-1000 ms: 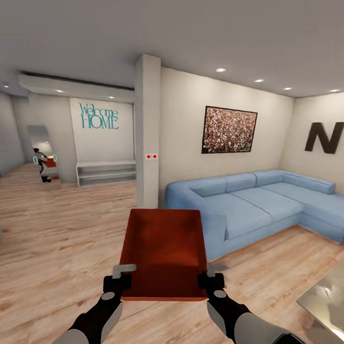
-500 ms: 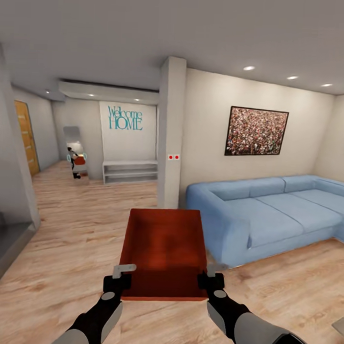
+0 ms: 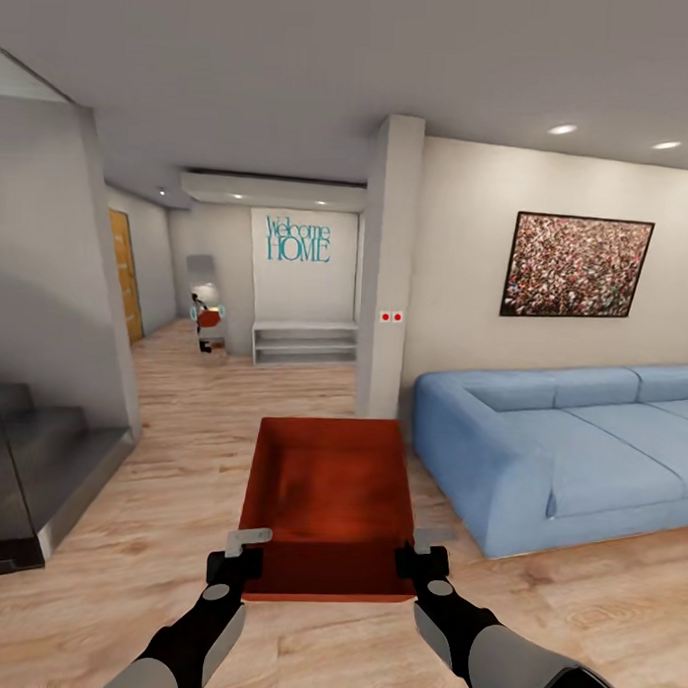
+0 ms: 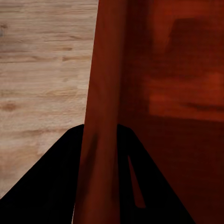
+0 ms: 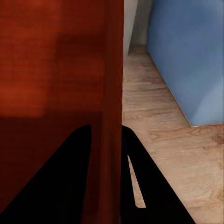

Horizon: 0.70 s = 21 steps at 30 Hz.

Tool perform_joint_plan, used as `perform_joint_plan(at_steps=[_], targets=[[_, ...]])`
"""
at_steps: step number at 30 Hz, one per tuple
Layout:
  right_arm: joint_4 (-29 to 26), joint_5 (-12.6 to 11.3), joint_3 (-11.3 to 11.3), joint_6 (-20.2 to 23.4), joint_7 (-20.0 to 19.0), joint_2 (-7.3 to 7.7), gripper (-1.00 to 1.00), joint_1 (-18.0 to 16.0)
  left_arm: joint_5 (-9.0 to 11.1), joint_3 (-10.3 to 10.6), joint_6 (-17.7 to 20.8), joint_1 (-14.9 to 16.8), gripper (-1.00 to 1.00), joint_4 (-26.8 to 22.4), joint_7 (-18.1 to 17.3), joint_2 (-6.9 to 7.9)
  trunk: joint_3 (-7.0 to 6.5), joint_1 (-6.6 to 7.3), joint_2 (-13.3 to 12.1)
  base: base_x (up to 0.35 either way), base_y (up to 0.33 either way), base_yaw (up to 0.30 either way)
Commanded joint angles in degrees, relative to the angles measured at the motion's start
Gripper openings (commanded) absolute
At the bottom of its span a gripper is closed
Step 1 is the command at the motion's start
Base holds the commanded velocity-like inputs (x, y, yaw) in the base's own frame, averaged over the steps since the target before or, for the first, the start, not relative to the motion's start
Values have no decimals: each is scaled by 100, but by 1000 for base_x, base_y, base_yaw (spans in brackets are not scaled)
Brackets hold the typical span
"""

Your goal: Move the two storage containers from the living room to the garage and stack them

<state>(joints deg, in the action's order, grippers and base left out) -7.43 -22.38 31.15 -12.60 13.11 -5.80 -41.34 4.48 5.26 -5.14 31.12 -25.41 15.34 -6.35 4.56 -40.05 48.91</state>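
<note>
**Container being carried over the living-room floor**

One orange-red storage container [image 3: 329, 504] is being held level in front of the robot, above the light wood-plank flooring [image 3: 179, 447]. Its left wall is being pinched by the left gripper [image 3: 237, 558], its right wall by the right gripper [image 3: 422, 560]. A blue sofa [image 3: 570, 449] is being shown at the right, a grey pillar [image 3: 387, 276] just ahead.

My head view cuts the blue sofa [image 3: 569, 459] off at its right edge. The storage container [image 3: 327, 503] hides the floor beneath it. Far down the hall, a small figure at a mirror [image 3: 207, 318] is too small to make out. The staircase [image 3: 28, 470] runs off frame.
</note>
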Motion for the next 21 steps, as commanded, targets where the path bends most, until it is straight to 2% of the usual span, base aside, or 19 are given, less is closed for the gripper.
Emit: perform_joint_plan(at_steps=[1, 21], targets=[[-18, 37, -241, -102, 8, 0, -100, -6, 212, -210, -22, 6, -100, 17, 145, 3, 9, -1, 8, 0, 0, 300], [-16, 40, -241, -102, 9, 0, -100, -6, 212, -210, -22, 6, -100, 17, 145, 10, 9, -1, 8, 0, 0, 300]])
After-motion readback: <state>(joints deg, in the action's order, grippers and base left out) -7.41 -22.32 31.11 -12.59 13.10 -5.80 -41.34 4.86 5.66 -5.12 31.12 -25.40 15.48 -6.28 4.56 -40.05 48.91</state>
